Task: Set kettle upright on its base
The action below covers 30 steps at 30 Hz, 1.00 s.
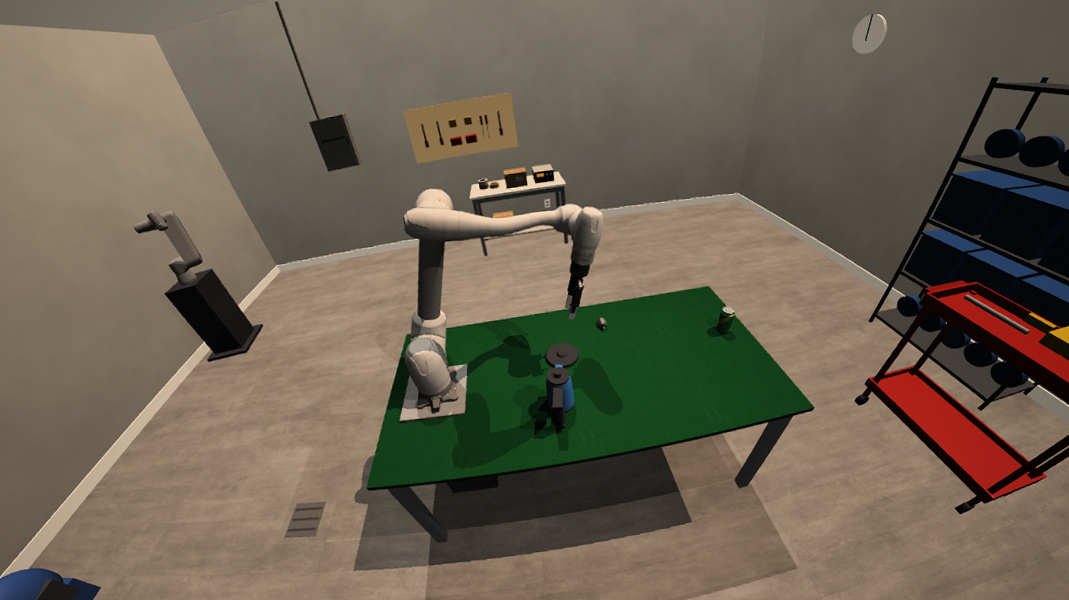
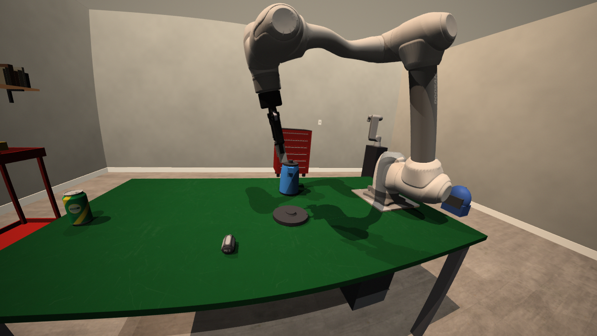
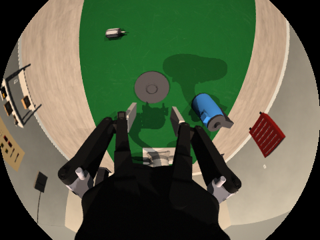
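The blue kettle (image 1: 560, 390) with a dark lid and handle stands upright on the green table, apart from its base; it also shows in the exterior view (image 2: 289, 178) and in the wrist view (image 3: 208, 111). The round grey base (image 1: 561, 354) (image 2: 290, 215) (image 3: 151, 87) with a centre stud lies flat beside it. My gripper (image 1: 572, 310) (image 3: 153, 111) hangs high above the table and points down. It is open and empty; the base shows just beyond the fingertips and the kettle to their right.
A green and yellow can (image 2: 77, 207) stands near one table end (image 1: 725, 320). A small grey object (image 2: 228, 243) (image 3: 116, 33) lies on the table past the base. The arm's mount (image 1: 431, 381) sits at the table's other end.
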Each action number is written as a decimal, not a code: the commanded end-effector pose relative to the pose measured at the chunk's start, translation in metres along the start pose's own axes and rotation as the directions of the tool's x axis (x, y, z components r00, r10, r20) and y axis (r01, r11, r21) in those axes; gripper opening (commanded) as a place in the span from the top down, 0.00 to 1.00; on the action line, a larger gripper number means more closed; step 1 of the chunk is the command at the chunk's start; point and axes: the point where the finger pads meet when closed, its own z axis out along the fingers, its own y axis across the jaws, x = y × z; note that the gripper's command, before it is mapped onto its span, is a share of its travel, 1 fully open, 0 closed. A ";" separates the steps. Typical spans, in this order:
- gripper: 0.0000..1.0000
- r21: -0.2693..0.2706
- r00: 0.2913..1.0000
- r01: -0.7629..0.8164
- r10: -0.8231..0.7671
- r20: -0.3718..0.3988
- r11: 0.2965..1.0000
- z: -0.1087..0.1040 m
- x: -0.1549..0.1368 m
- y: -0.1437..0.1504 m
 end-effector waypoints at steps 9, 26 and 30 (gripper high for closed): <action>0.48 0.031 0.975 0.127 -0.119 -0.190 0.991 -0.032 -0.002 0.011; 0.48 0.026 0.958 0.162 -0.151 -0.245 0.986 -0.043 -0.003 0.014; 0.48 0.028 0.959 0.156 -0.145 -0.245 0.987 -0.042 -0.003 0.015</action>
